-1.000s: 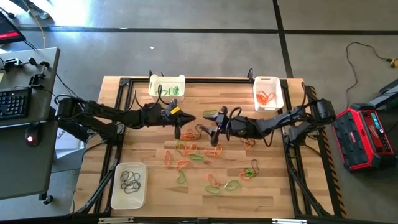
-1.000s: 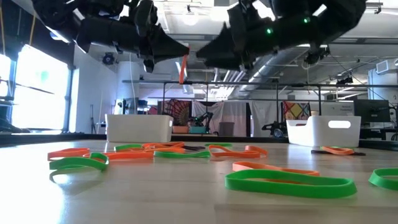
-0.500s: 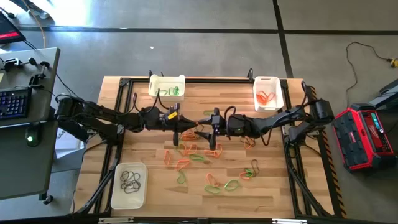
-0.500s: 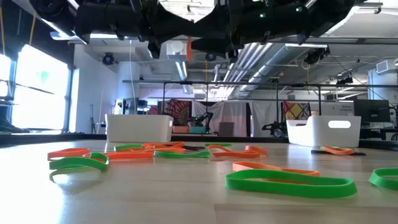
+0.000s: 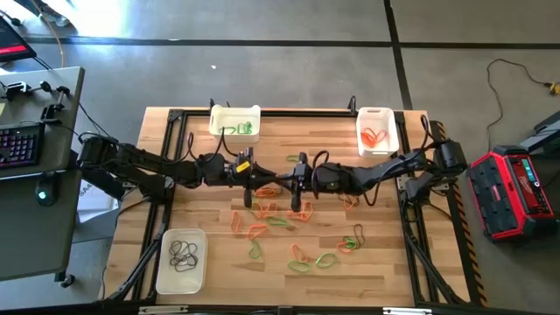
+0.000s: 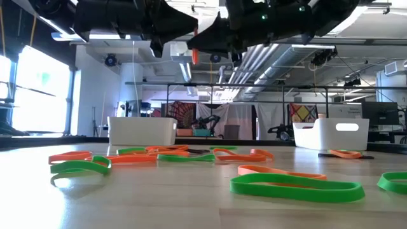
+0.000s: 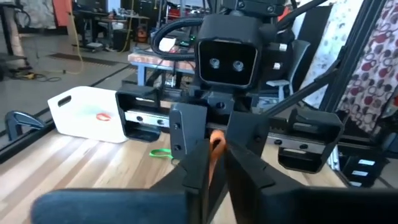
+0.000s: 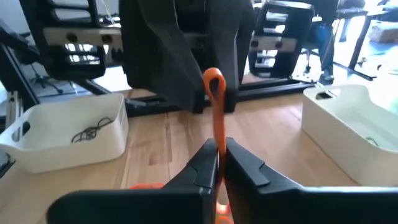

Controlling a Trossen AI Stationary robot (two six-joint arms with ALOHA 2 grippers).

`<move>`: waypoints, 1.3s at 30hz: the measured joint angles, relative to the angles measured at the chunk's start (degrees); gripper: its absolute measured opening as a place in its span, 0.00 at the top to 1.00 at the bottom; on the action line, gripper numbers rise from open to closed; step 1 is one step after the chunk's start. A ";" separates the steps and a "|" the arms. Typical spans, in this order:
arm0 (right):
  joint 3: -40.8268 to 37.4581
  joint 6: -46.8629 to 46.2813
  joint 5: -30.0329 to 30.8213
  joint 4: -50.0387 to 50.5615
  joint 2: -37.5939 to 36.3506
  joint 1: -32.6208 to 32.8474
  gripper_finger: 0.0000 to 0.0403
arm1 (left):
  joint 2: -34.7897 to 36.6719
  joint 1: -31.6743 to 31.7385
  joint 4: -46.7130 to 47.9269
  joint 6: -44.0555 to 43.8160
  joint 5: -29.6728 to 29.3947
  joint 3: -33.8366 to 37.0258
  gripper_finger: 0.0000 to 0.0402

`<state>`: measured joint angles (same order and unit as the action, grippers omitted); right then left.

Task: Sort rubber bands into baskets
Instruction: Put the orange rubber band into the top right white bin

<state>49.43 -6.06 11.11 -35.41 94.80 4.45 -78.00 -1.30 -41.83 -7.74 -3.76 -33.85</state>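
Both grippers meet tip to tip above the table's middle, with one orange rubber band (image 8: pixel 215 106) between them. My left gripper (image 5: pixel 255 175) reaches in from the left and my right gripper (image 5: pixel 290 178) from the right; both are shut on the band. Many green, orange and dark rubber bands (image 5: pixel 271 214) lie loose on the wood below. One basket (image 5: pixel 234 121) at the far left holds green bands. A second basket (image 5: pixel 378 129) at the far right holds orange ones. A third (image 5: pixel 181 261) at the near left holds dark ones. My left gripper pinches the orange band (image 7: pixel 216 143) between its two fingertips, which point level toward the table's right edge. The band is lifted clear of the table. My right gripper pinches the same band (image 8: pixel 217 140) between its two fingertips, reaching level from the table's right. The band's looped end (image 8: pixel 213 76) stands out beyond the fingers, against the left gripper.
Black frame rails (image 5: pixel 289 111) run along the table's far edge and sides. Loose bands also lie toward the near right (image 5: pixel 325 259). In the low view, green (image 6: pixel 296 186) and orange (image 6: pixel 280 172) bands lie close to the camera.
The two grippers have come together over the table's middle, the left one swinging up until its fingers lie level. My right gripper, wide open a second ago, has shut on the orange band that hung from the left gripper.
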 joint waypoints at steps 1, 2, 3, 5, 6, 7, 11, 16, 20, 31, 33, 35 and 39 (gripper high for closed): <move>0.00 -0.03 0.01 0.43 0.00 0.08 0.98 | 0.00 0.02 0.39 0.35 -0.61 0.00 0.86; 0.00 -0.03 0.21 0.71 0.00 0.10 0.99 | 0.00 0.04 0.80 0.56 -1.38 0.00 0.84; 0.00 -0.05 0.59 1.04 0.00 0.10 0.99 | 0.00 0.04 1.19 0.85 -2.11 0.00 0.82; 0.00 -0.62 0.85 2.15 -0.33 0.10 0.99 | 0.00 0.07 2.01 1.30 -2.95 0.00 0.77; 0.00 -1.08 0.87 2.87 -0.69 0.10 0.99 | 0.00 0.07 2.43 1.39 -3.02 0.00 0.75; 0.00 -1.30 0.99 3.60 -1.25 0.00 0.99 | 0.00 0.07 2.83 1.39 -3.05 0.00 0.73; -0.01 -1.27 4.05 9.84 -4.78 -0.70 0.99 | 0.00 0.07 3.35 1.39 -3.48 0.00 0.66; -0.02 -1.28 5.32 23.32 -12.25 -4.51 1.00 | 0.00 0.07 4.05 1.92 -3.48 0.00 0.63; -0.02 -2.88 7.07 35.66 -19.09 -9.82 1.00 | 0.00 0.07 5.13 1.98 -3.51 0.00 0.63; -0.44 -11.90 16.42 65.88 -27.43 -31.05 1.00 | 0.00 0.07 5.98 1.98 -3.51 0.00 0.63; -1.51 -12.49 17.40 66.15 -26.93 -34.81 1.00 | 0.00 0.07 5.98 1.97 -3.51 0.00 0.63; -3.10 -13.15 17.38 66.56 -26.35 -38.57 1.00 | 0.00 0.07 6.01 1.95 -3.51 0.00 0.63; -6.80 -13.51 17.31 66.16 -25.80 -44.86 1.00 | 0.00 -0.22 6.16 1.83 -3.53 0.00 0.63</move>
<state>42.63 -19.57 28.43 30.75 69.01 -40.41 -78.00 -1.52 -35.67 -5.91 -7.29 -33.85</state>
